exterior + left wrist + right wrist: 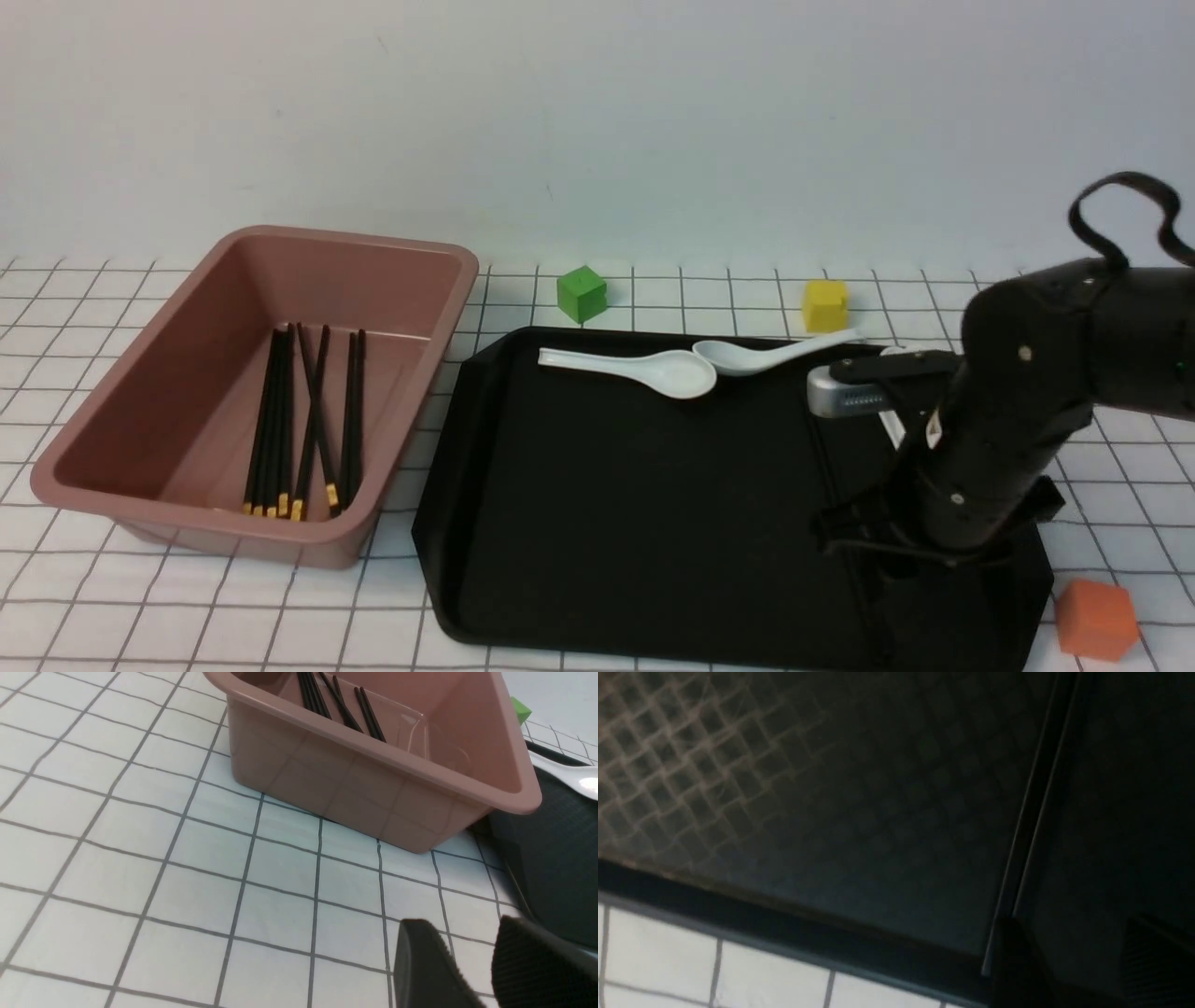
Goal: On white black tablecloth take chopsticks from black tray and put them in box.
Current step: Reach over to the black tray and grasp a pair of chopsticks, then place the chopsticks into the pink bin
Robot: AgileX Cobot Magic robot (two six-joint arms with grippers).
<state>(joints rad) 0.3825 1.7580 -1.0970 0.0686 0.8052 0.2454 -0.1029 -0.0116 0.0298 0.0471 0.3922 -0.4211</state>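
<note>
1. A bundle of chopsticks (299, 420) is seen lying flat on the floor of the box (373, 241), gold ends toward the near wall. That much of the task can be taken as done.
2. The box stands on the tablecloth (233, 607), just beside the left edge of the black tray (635, 523).
3. On the open part of the tray only two white spoons (653, 369) are seen, near the far rim. No chopstick is seen there in the front view.
4. The right near part of the tray is covered by the right arm. In the dark right wrist view a thin straight stick (1031, 812) is made out on the tray floor. It may be one last chopstick, though this cannot be confirmed.
5. The right gripper (1071, 933) is held low over the tray. Its fingers are parted, with nothing between them, and the stick ends beside one finger.
6. The left gripper (462, 933) is held over the tablecloth near the box, also parted and empty.
7. The task is judged nearly finished, with a final pickup and transfer to the box possibly left.
</note>
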